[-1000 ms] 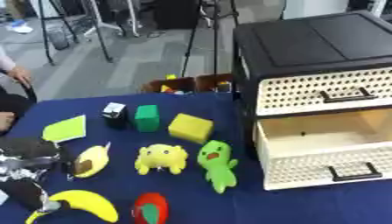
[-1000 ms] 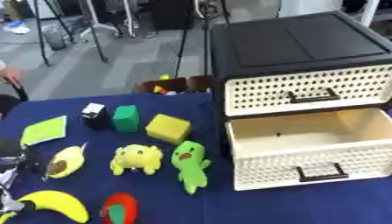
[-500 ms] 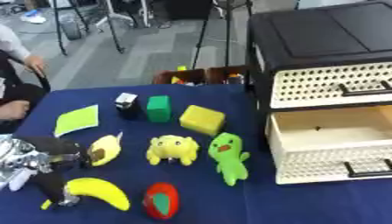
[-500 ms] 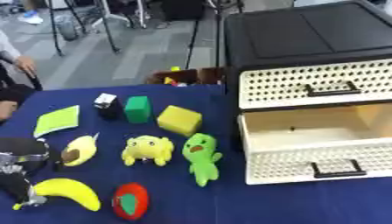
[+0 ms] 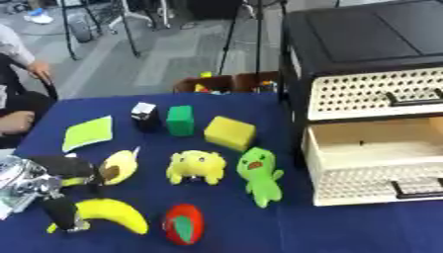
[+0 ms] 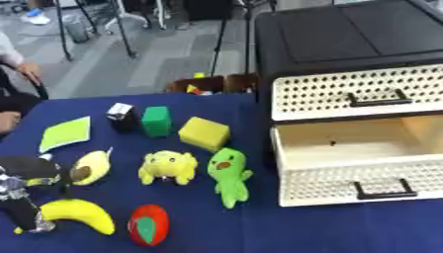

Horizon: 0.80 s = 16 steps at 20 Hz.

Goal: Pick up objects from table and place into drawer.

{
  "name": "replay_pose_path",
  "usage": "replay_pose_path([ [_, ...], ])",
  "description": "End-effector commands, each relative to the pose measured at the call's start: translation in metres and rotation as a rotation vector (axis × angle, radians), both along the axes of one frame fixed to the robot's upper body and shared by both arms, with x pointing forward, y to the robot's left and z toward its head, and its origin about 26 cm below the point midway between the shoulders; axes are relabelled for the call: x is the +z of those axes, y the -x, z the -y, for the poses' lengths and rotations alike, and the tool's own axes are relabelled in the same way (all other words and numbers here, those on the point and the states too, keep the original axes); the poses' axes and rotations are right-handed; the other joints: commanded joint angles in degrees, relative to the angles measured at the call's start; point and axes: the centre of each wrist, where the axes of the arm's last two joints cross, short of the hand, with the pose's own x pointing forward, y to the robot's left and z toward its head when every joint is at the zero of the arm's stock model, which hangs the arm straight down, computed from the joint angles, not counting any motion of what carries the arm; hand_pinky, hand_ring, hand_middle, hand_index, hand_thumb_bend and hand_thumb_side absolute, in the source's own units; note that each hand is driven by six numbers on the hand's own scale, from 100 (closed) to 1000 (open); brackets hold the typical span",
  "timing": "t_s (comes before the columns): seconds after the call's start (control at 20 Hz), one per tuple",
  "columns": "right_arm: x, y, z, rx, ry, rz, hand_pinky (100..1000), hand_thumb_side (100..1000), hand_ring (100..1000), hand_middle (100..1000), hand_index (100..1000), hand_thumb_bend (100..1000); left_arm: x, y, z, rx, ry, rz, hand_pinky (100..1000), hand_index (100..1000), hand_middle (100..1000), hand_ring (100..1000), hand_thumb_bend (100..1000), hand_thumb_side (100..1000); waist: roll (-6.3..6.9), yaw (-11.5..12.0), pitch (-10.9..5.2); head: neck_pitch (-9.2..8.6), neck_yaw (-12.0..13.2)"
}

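Left hand [image 5: 52, 190]: low at the near left edge of the table, fingers curled down around the stem end of the banana [image 5: 108, 221], one dark finger planted at that end; whether the fruit is truly gripped or only touched cannot be told. Right hand: not in view.

Items on the blue table [image 5: 259, 237], nearest row first:
- Banana, yellow, lying flat at the near left, its end under the left hand.
- Strawberry-like toy [image 5: 183, 224], red with a green patch, just right of the banana.

Middle row:
- Avocado half [image 5: 119, 167], yellow with a brown pit, just beside the hand.
- Yellow plush creature [image 5: 197, 167], centre.
- Green plush figure [image 5: 259, 175], to its right, nearest the drawer.

Far row:
- Lime-green flat pad [image 5: 87, 133], far left.
- Small black-and-white cube [image 5: 144, 114].
- Green block [image 5: 180, 120], upright beside the cube.
- Yellow sponge block [image 5: 230, 133].

Receptacle: cream lattice-fronted drawer [image 6: 355, 163], pulled open at the right of the table, lower unit of a black-topped cabinet [image 6: 346, 44]; the upper drawer is closed. The visible interior of the open drawer shows bare floor and no objects.

Progress, as judged: nothing appears deposited; all nine items remain on the cloth. The banana looks to be the first pick in hand, with lift, carry across the table, and release into the drawer all outstanding, then the other eight.
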Motion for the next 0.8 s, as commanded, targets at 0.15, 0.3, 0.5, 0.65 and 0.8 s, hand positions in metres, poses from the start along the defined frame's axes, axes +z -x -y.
replay_pose_path([
  [0.15, 0.009, 0.0054, 0.0006, -0.002, 0.01, 0.032, 419, 824, 509, 509, 761, 100, 0.0034, -0.001, -0.0058, 0.015, -0.015, 0.052, 457, 788, 698, 610, 352, 439, -0.37, -0.1, -0.71, -0.97, 0.0],
  [0.3, 0.008, 0.0054, 0.001, -0.007, 0.015, 0.026, 415, 826, 506, 504, 756, 100, 0.002, 0.0001, -0.0064, 0.014, -0.006, 0.06, 453, 826, 706, 609, 386, 445, -0.44, -0.2, -0.57, -1.1, 0.0],
  [0.5, 0.007, 0.0052, 0.0012, -0.006, 0.02, 0.022, 415, 828, 506, 504, 757, 100, 0.0038, 0.0018, -0.0068, 0.032, 0.0, 0.055, 466, 818, 694, 617, 396, 462, -0.34, -0.2, -0.44, -0.84, 0.0],
  [0.65, 0.007, 0.0053, 0.0015, -0.007, 0.015, 0.025, 415, 826, 506, 502, 757, 100, 0.0006, 0.0007, -0.0056, 0.049, -0.013, 0.024, 486, 845, 716, 633, 410, 473, -0.29, -0.2, -0.33, -0.89, 0.1],
  [0.8, 0.0066, 0.0053, 0.0017, -0.006, 0.013, 0.026, 416, 825, 507, 503, 758, 100, -0.0022, -0.0004, -0.0044, 0.066, -0.027, 0.013, 448, 813, 680, 601, 393, 450, -0.3, -0.3, -0.28, -0.9, 0.1],
])
